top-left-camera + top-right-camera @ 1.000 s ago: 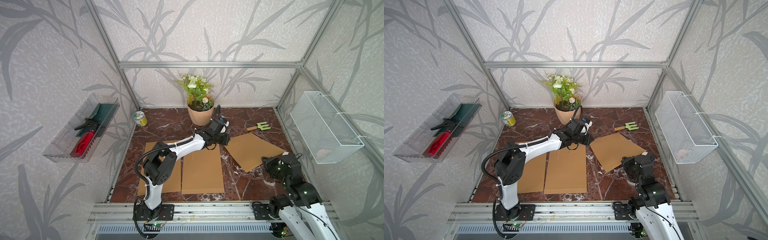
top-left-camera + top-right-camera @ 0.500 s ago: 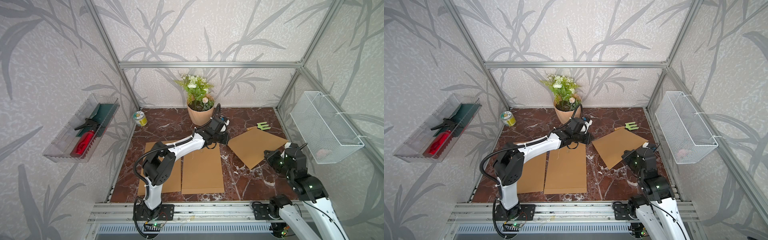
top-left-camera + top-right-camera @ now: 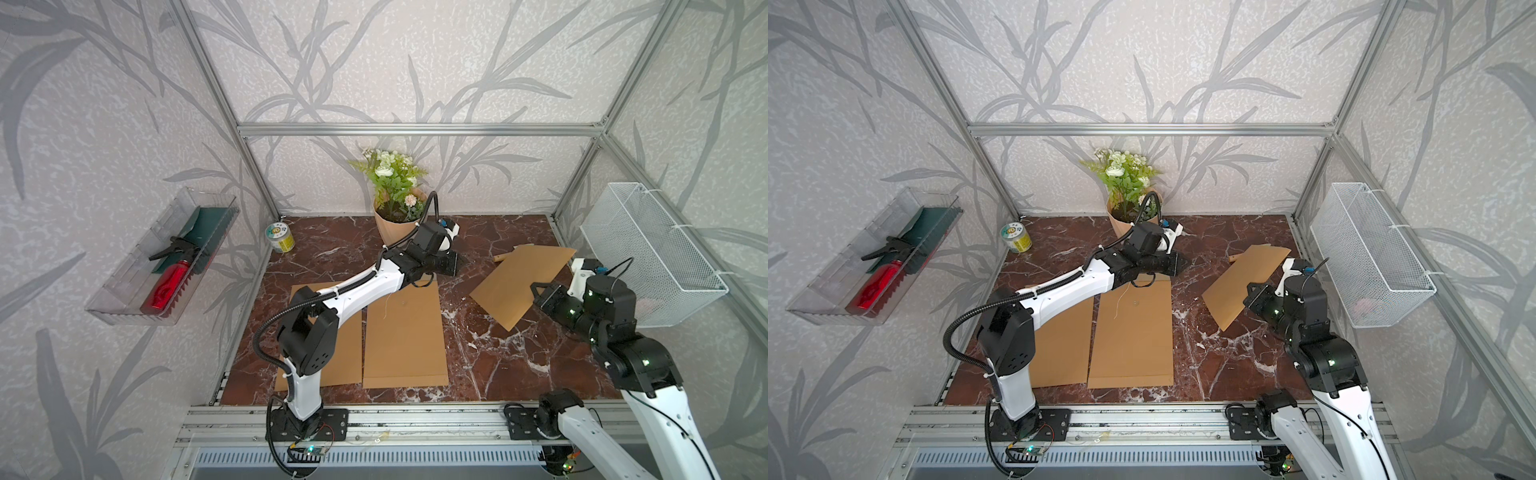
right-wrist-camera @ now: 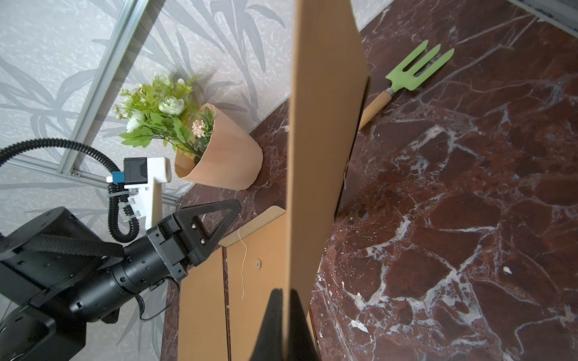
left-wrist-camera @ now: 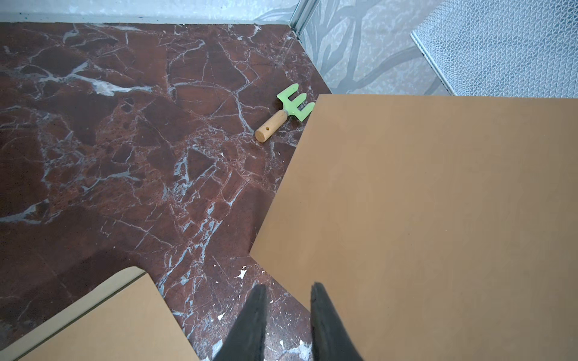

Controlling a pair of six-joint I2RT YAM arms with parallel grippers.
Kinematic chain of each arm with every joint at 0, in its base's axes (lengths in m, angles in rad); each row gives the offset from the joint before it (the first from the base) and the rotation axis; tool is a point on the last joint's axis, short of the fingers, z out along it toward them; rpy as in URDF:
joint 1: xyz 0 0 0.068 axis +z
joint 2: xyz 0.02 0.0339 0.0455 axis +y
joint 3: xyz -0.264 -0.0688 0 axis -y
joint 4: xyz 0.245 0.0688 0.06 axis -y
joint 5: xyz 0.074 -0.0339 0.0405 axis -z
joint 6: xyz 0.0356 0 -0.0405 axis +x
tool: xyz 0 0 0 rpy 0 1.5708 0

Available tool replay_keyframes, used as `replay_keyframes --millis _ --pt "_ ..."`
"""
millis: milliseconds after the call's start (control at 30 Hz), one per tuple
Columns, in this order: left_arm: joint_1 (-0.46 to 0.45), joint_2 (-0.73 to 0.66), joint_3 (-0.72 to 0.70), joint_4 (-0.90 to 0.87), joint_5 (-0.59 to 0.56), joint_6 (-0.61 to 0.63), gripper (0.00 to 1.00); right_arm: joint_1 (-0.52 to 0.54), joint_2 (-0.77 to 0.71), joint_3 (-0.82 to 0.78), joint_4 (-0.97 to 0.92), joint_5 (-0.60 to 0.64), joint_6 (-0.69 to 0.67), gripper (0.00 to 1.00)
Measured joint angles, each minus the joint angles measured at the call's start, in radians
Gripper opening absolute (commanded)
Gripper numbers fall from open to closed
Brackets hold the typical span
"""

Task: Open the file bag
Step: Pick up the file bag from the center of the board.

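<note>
garden fork point(image 3: 500, 257) | head hidden behind file bag point(image 3: 519, 282) | both top views

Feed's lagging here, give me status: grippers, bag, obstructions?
Right gripper shut on file bag edge, bag tilted up. Left gripper jaws apart, empty, near bag. Garden fork lies just behind bag.

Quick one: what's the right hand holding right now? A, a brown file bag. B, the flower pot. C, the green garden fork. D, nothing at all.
A: in the right wrist view the right hand is shut on the edge of a brown file bag, which both top views show tilted up in its grip.
</note>
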Motion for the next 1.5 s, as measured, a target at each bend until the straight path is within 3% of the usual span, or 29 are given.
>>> replay_keyframes --millis 200,400,800,1067,1500 --pt "0.037 0.000 0.087 -0.069 0.019 -0.026 0.35 0.021 0.075 0.127 -0.039 -0.023 -0.114 0.00" --pt "0.074 0.010 0.280 -0.154 0.050 -0.023 0.39 0.067 0.164 0.236 -0.039 -0.045 -0.253 0.00" --pt "0.137 0.144 0.642 -0.367 0.093 -0.024 0.42 0.282 0.261 0.259 0.040 0.050 -0.517 0.00" --pt "0.166 0.154 0.665 -0.441 0.114 -0.067 0.45 0.308 0.257 0.235 0.117 0.093 -0.644 0.00" --pt "0.208 0.134 0.626 -0.390 0.147 -0.211 0.59 0.369 0.217 0.180 0.172 0.166 -0.781 0.00"
